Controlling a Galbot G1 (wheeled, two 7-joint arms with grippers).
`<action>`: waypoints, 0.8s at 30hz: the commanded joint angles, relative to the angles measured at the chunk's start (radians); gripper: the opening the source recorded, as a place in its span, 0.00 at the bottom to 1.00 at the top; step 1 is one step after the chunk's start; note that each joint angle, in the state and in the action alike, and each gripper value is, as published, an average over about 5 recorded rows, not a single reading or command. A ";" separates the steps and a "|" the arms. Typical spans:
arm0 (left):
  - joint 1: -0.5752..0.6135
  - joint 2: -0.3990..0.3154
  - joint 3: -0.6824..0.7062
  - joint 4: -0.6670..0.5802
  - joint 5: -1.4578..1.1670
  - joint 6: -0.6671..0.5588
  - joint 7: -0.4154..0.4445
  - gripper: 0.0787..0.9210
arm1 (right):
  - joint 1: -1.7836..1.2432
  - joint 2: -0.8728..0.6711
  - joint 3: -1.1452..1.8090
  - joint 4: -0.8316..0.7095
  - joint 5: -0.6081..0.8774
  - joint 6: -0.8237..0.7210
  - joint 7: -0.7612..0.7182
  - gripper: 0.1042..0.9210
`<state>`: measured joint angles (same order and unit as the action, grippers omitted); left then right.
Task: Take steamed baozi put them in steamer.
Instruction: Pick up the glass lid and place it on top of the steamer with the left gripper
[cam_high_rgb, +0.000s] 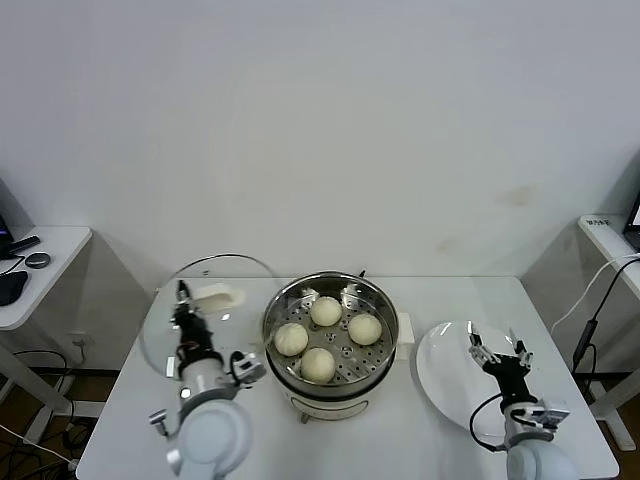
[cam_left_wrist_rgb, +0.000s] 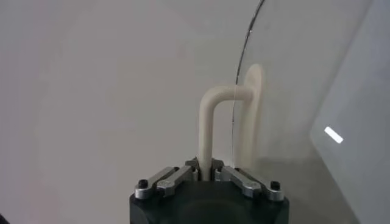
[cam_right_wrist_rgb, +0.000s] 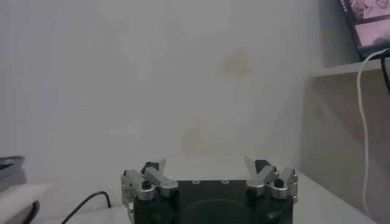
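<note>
Four baozi (cam_high_rgb: 326, 336) sit inside the steamer (cam_high_rgb: 330, 345), spread on its perforated tray: one toward the back, one on the robot's left, one on its right and one at the front, none touching another. The steamer stands in the middle of the white worktop (cam_high_rgb: 400, 430), its white side handle facing the plate (cam_high_rgb: 450, 375).

The left tool (cam_high_rgb: 183, 298) is closed on the white handle (cam_left_wrist_rgb: 213, 122) of the glass lid (cam_high_rgb: 205, 300); in the left wrist view the fingers (cam_left_wrist_rgb: 177, 178) pinch the foot of the looped handle from both sides. The lid is held tilted in the air just beside the steamer on the robot's left, its rim near the pot's wall.

The right tool (cam_high_rgb: 497, 352) hovers over the plate, which lies flat on the robot's right, near the steamer. Its fingers (cam_right_wrist_rgb: 152, 173) are spread wide with nothing between them, as the right wrist view shows.
</note>
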<state>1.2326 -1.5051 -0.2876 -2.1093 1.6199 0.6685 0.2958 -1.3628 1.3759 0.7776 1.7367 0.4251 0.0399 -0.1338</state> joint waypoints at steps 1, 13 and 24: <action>-0.094 -0.026 0.342 0.017 -0.087 0.024 0.060 0.11 | -0.005 0.019 0.005 -0.001 -0.022 -0.002 0.002 0.88; -0.211 -0.083 0.440 0.237 -0.037 0.025 0.005 0.11 | 0.003 0.037 0.016 -0.004 -0.035 -0.007 0.002 0.88; -0.203 -0.094 0.431 0.313 0.079 0.024 -0.011 0.11 | 0.016 0.037 0.014 -0.015 -0.034 -0.008 -0.001 0.88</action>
<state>1.0496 -1.5832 0.0976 -1.8883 1.6158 0.6901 0.3016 -1.3495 1.4126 0.7913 1.7259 0.3921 0.0324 -0.1335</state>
